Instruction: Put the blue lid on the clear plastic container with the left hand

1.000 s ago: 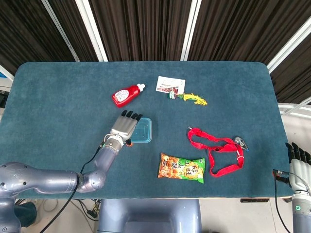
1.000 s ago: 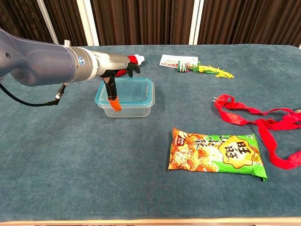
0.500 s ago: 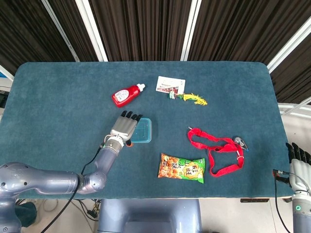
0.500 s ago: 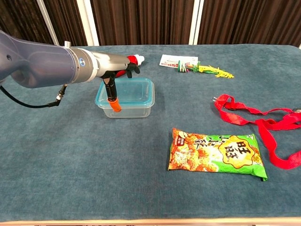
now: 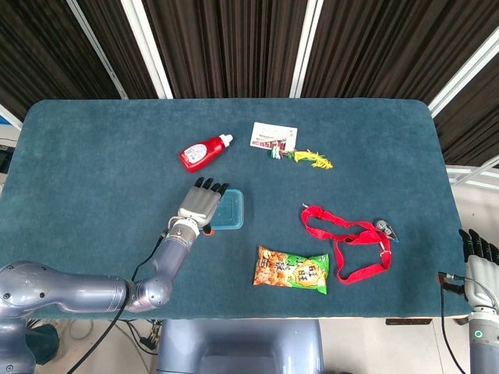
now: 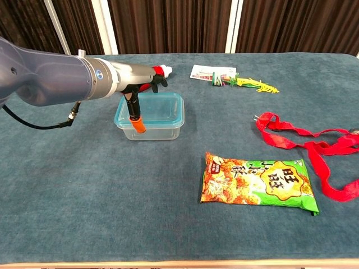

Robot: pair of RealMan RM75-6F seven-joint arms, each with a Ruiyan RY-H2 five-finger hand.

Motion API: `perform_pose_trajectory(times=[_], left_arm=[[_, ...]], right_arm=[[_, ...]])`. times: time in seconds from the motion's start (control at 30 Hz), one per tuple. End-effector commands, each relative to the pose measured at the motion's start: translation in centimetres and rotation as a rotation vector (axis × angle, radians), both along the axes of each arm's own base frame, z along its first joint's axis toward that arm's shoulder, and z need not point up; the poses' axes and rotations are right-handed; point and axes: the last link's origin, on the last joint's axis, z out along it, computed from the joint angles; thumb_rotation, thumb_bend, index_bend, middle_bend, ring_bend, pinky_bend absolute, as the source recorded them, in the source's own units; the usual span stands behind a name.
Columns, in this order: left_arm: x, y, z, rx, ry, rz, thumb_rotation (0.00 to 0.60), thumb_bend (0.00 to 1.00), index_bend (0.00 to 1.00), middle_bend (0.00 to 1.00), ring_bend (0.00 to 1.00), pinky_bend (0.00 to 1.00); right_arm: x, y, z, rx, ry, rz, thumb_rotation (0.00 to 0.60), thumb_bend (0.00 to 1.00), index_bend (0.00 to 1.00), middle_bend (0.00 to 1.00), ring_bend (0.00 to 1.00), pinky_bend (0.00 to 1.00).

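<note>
The blue lid (image 6: 162,109) lies on top of the clear plastic container (image 6: 160,130), left of the table's middle. My left hand (image 6: 140,87) lies across the lid's left part with its fingers stretched out flat. Its orange-tipped thumb hangs down in front of the container's left wall. From the head view the left hand (image 5: 201,204) covers the left edge of the lid (image 5: 231,209). My right hand (image 5: 477,253) stays off the table at the lower right, fingers extended, holding nothing.
A red sauce bottle (image 5: 203,153) lies just behind the container. A green snack bag (image 6: 258,182) sits at the front and a red lanyard (image 6: 303,143) to the right. A card (image 5: 274,135) and a yellow-green tassel (image 5: 310,158) lie further back.
Almost nothing: my left hand stays on the lid over the container, and the forearm shifts only slightly. The right hand has not moved.
</note>
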Motion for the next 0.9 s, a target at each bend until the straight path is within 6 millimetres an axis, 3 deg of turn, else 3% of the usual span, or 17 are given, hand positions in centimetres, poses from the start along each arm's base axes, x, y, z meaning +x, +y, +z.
perform_pose_trajectory(times=[0.03, 0.9], left_arm=[[-0.01, -0.05, -0.03, -0.002, 0.002, -0.002, 0.600, 0.07, 0.04, 0.10, 0.00, 0.01], [0.17, -0.44, 0.18, -0.002, 0.023, -0.033, 0.600, 0.06, 0.02, 0.05, 0.00, 0.01]], right_arm=[[-0.01, 0.02, 0.02, 0.000, 0.000, -0.001, 0.600, 0.27, 0.04, 0.00, 0.00, 0.00], [-0.01, 0.05, -0.04, 0.003, -0.003, -0.009, 0.600, 0.27, 0.04, 0.00, 0.00, 0.00]])
